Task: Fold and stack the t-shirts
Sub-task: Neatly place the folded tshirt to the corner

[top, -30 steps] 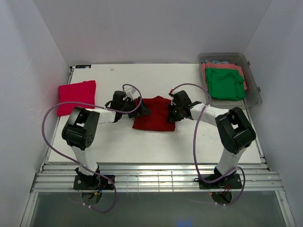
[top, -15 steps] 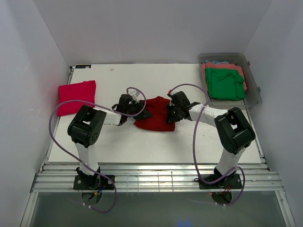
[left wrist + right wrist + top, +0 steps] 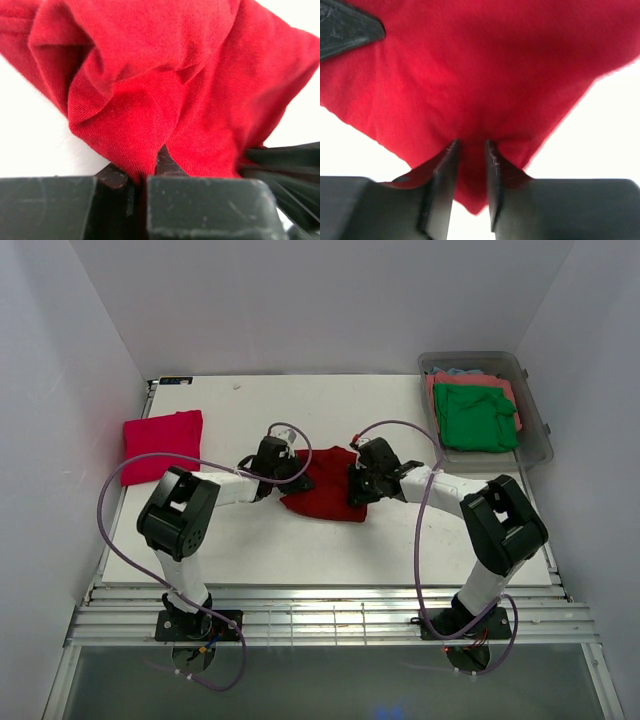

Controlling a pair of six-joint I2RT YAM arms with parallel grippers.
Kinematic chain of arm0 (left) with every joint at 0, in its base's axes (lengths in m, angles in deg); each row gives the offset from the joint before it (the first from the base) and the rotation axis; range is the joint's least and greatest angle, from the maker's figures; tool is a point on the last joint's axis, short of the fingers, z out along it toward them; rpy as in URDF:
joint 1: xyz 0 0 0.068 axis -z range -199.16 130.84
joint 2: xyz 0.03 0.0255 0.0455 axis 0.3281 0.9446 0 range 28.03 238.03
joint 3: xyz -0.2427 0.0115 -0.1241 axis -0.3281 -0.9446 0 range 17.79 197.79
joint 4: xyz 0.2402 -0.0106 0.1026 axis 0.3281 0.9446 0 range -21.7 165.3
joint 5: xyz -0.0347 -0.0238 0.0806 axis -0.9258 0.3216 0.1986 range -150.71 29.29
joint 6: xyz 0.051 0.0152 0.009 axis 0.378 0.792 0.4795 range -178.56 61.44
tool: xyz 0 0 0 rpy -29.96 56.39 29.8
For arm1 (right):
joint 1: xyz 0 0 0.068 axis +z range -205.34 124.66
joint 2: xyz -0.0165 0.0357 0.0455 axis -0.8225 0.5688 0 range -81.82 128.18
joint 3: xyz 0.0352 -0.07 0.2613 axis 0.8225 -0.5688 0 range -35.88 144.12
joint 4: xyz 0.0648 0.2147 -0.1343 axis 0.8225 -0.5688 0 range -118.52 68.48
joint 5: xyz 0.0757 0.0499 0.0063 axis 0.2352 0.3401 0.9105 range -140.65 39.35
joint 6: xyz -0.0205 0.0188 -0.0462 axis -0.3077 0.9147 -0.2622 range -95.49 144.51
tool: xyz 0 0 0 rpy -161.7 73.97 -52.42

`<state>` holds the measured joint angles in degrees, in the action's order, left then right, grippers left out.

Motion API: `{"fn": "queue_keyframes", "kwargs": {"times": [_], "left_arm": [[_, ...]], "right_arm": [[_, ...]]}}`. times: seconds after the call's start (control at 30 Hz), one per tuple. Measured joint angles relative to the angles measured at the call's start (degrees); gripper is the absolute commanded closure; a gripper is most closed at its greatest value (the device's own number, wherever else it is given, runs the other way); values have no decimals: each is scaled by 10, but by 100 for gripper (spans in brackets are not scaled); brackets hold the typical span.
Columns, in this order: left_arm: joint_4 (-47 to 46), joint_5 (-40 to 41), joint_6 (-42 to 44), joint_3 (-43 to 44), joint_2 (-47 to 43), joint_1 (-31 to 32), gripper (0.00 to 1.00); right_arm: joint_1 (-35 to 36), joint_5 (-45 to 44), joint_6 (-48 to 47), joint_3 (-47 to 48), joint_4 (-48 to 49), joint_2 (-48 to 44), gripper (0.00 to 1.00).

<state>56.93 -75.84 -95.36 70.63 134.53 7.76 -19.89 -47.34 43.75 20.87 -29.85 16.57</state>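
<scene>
Dark red t-shirt, bunched, long axis unclear

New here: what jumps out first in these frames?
A dark red t-shirt lies bunched mid-table. The left gripper pinches its left edge, and the right gripper sits at its right edge, jaws slightly apart with cloth between them. A folded pinkish-red t-shirt lies at the far left, and a green t-shirt tops the pile in the clear tub at the back right.
</scene>
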Motion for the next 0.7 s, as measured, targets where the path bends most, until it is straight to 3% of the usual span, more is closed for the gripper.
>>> {"fn": "queue_keyframes", "kwargs": {"times": [0.13,0.3,0.7], "left_arm": [[141,73,44,41,-32,-4,100],[274,142,104,114,-60,-57,100],[428,247,227,244,-65,-176,100]], "right_arm": [[10,-6,-2,0,-31,-39,63],[11,-19,-4,0,-61,-114,62],[11,-21,-9,-44,-80,-233,59]]}}
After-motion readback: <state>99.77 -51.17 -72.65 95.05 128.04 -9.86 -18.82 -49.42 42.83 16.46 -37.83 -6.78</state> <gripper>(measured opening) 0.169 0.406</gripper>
